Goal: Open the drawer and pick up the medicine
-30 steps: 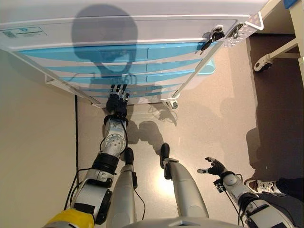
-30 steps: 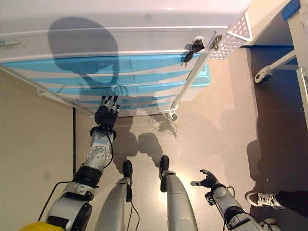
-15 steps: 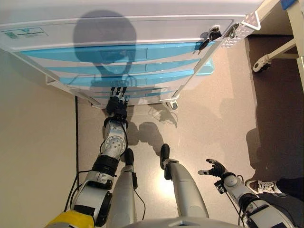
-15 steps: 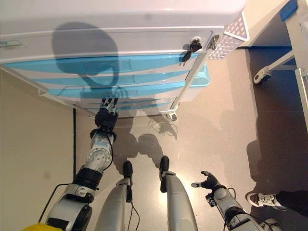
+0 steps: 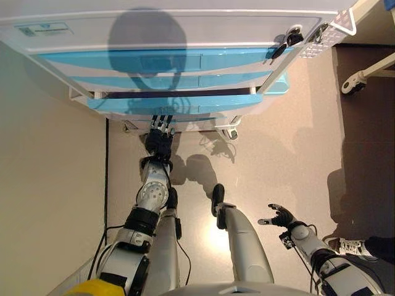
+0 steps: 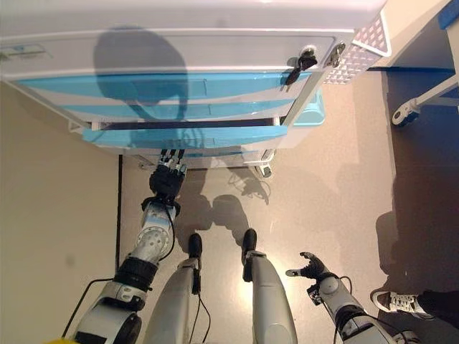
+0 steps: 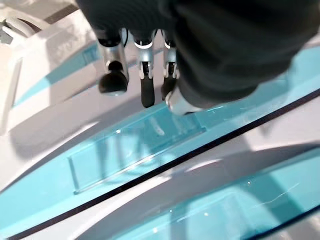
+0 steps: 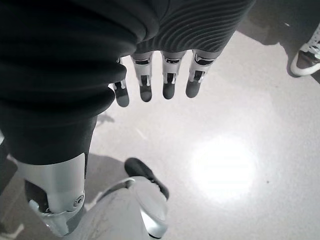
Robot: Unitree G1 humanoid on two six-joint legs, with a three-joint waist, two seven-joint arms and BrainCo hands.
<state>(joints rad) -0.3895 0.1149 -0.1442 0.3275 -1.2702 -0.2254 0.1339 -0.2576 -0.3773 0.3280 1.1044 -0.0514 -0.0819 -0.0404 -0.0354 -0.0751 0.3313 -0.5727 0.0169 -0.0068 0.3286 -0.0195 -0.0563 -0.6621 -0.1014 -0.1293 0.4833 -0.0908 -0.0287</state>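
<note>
A white cart (image 5: 185, 24) with several blue drawer fronts stands before me. Its third drawer (image 5: 203, 105) sticks out a little, with a dark slit (image 5: 173, 94) above it. My left hand (image 5: 159, 140) reaches up to that drawer's lower lip, and in the left wrist view its fingers (image 7: 146, 95) curl against the front beside a clear label holder (image 7: 135, 145). My right hand (image 5: 281, 217) hangs low at the right over the floor, with its fingers (image 8: 169, 85) straight and holding nothing. No medicine shows in any view.
A bunch of keys (image 5: 284, 44) hangs from the lock at the cart's upper right corner. A beige wall (image 5: 43, 185) runs close on the left. A castor wheel (image 5: 355, 83) of other furniture and a person's shoe (image 5: 349, 245) are at the right.
The third drawer has slid out toward me and a dark gap has opened above it. My left hand came back with it. The camera has shifted slightly.
</note>
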